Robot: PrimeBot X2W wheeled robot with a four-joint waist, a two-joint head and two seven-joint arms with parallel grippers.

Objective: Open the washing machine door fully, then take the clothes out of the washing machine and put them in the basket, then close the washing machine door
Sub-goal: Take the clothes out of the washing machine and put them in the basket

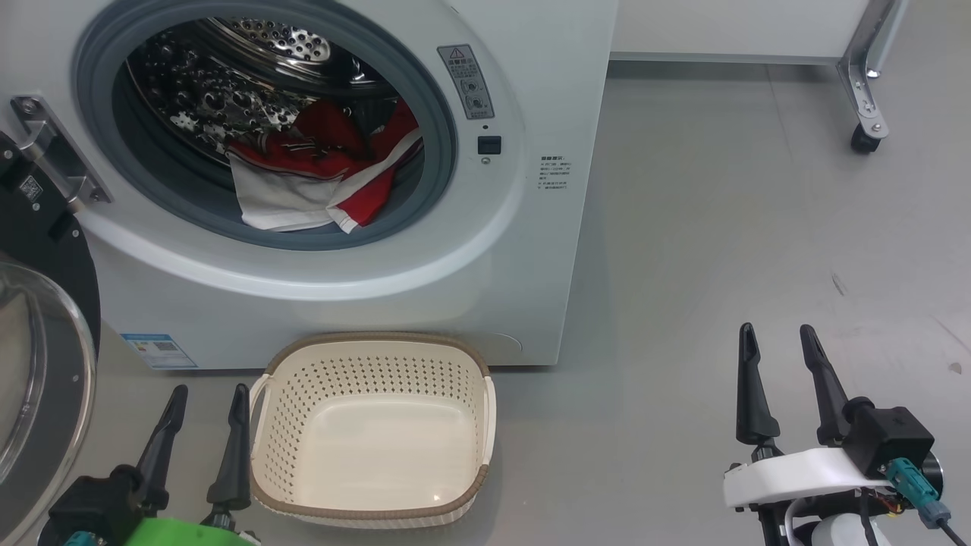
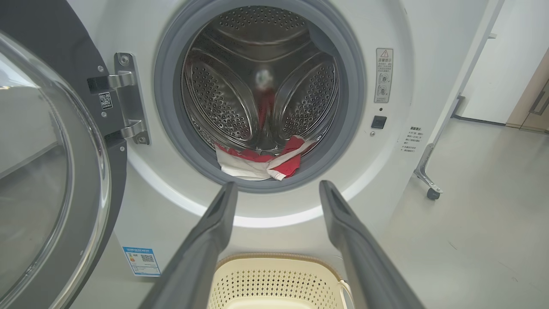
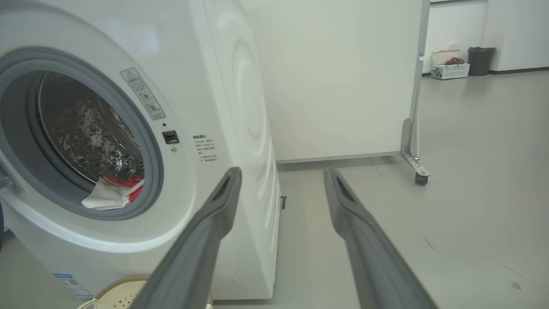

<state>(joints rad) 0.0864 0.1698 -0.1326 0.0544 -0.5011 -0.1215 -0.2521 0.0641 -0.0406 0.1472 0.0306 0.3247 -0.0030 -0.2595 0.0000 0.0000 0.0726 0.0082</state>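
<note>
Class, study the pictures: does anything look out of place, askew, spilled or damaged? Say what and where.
Only one thing: the clothes lie bunched at the front of the drum, a white panel drooping onto the grey seal. Nothing looks spilled or broken; the basket stands upright and empty before the washer, its door open.

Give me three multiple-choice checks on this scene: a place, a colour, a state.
1. Where is the cream perforated plastic basket? A) on the floor before the white front-loading washing machine B) on a shelf C) atop the machine
2. The soft fabric clothes are: A) blue B) red and white C) green
3. The round black-rimmed glass washing machine door is: A) shut B) ajar C) swung wide open
Answers: 1 A, it stands below the opening; 2 B, red folds with a white panel; 3 C, it hangs from its hinge.
</note>
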